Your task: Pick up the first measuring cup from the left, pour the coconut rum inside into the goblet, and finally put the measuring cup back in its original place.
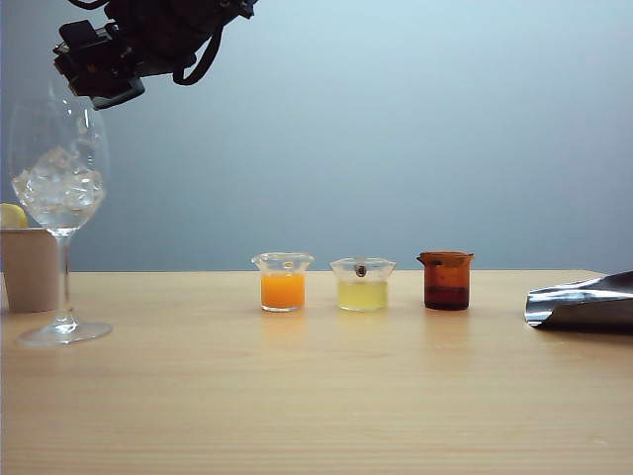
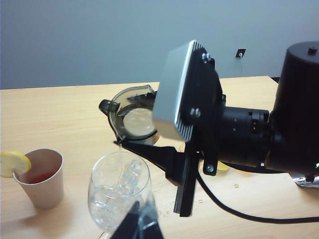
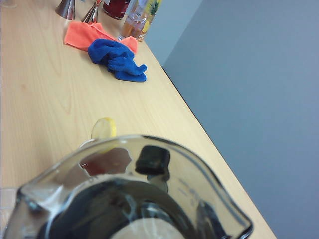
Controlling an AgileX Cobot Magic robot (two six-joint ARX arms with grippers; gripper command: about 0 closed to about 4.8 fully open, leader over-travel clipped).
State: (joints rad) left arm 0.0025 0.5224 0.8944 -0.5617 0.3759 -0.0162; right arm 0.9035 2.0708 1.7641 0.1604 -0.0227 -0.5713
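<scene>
Exterior: pale wood desk (image 1: 316, 396), grey-blue wall; my right end effector (image 1: 99, 69) above the goblet (image 1: 59, 198). Left wrist: first measuring cup (image 2: 130, 117) tipped, lip down over the goblet, coconut rum (image 2: 119, 159) streaming; my left end effector (image 2: 137, 226), closed and empty. Right wrist: right end effector grasping the cup, desk edge beyond.

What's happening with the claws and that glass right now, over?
Right claw shut on smoky measuring cup, tipped over goblet. Thin clear stream falling onto ice. Left claw held high, shut and empty. Paper cup nearby, not blocking.
</scene>
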